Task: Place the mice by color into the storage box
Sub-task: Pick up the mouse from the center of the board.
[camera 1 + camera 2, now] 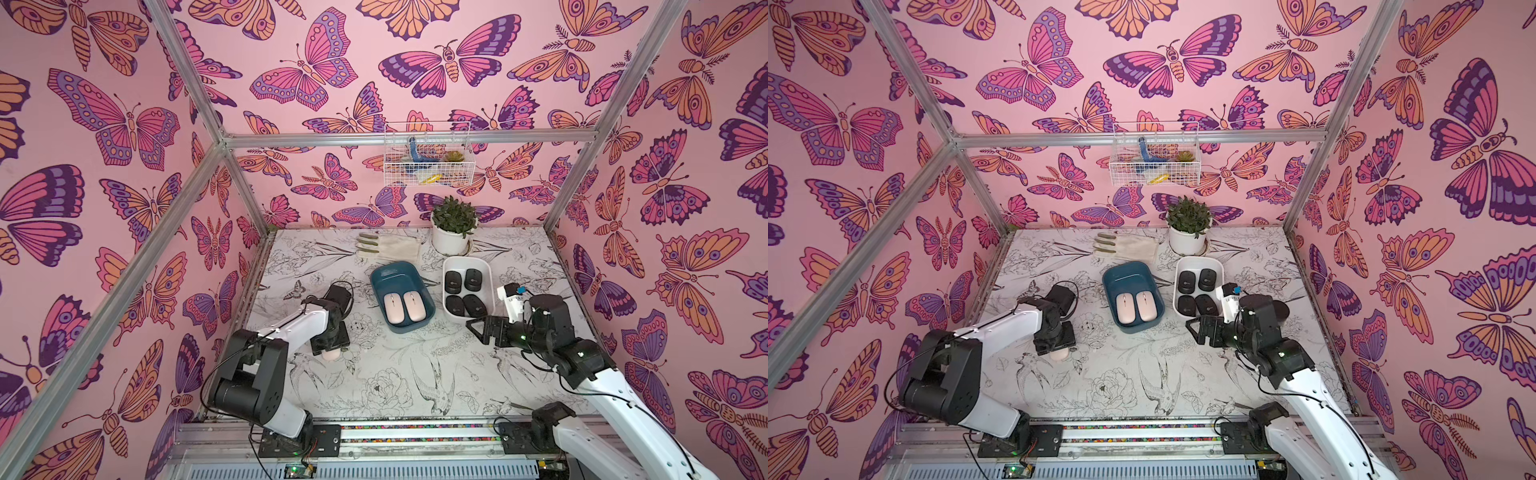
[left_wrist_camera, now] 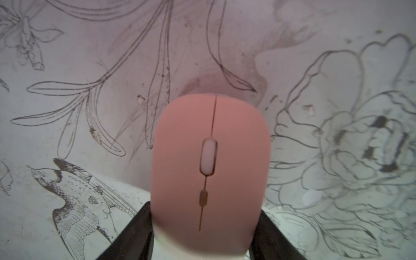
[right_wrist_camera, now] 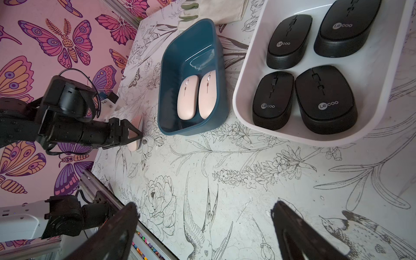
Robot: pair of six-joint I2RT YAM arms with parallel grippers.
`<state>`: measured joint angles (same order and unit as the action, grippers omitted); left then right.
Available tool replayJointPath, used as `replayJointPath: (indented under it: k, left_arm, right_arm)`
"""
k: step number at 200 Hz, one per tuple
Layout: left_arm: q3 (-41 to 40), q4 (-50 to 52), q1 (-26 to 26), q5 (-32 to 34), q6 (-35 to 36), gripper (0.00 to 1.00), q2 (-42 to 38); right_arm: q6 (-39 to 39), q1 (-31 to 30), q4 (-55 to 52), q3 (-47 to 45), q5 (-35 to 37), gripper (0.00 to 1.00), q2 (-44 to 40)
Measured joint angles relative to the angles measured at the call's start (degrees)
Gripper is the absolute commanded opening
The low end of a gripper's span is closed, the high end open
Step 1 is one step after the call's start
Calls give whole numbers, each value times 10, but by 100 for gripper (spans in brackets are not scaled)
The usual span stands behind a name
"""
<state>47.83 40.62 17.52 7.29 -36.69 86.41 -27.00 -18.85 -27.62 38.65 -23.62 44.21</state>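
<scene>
On the flowery table (image 1: 395, 374) it's nearly wrapped up, imo. The white box (image 1: 484, 266) has four black mice (image 1: 464, 291) sitting in it, two rows of two, and the blue box (image 1: 380, 278) already holds two pink mice (image 1: 402, 307) side by side at its near end. I can't spot any black ones loose on the table in any view, so that colour looks done.

What's left: the third pink mouse (image 2: 210, 171). It's lying on the table to the left of the blue box, well apart from it, w/ only its tip poking out under the left gripper (image 1: 330, 347) in both top views. Left wrist view shows the jaws standing on both sides of it, right at the mouse's flanks, and they're actually pinching it, not just bracketing it. From the right wrist view it looks flat on the table, not lifted.

The right gripper (image 3: 203, 229) is spread wide w/ nothing in it, hovering over bare table just in front of the white box. Prob just parked.

So roughly: six of seven sorted, one carry over to the blue box to go. There's free floor at the far end of that box, so room shouldn't be an issue.
</scene>
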Motion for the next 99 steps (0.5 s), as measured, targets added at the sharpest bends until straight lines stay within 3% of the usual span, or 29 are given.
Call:
replayJointPath:
  k: [20,47,99]
  left_arm:
    - [16,7,22,-23,-14,58,-30]
    - [107,14,81,-53,-38,58,-25]
    - [353,1,124,-107,-72,59,124]
  right_arm:
    - [0,0,1,0,0,96,3]
    - [-2,0,10,0,0,96,18]
    - [0,0,19,0,0,97,44]
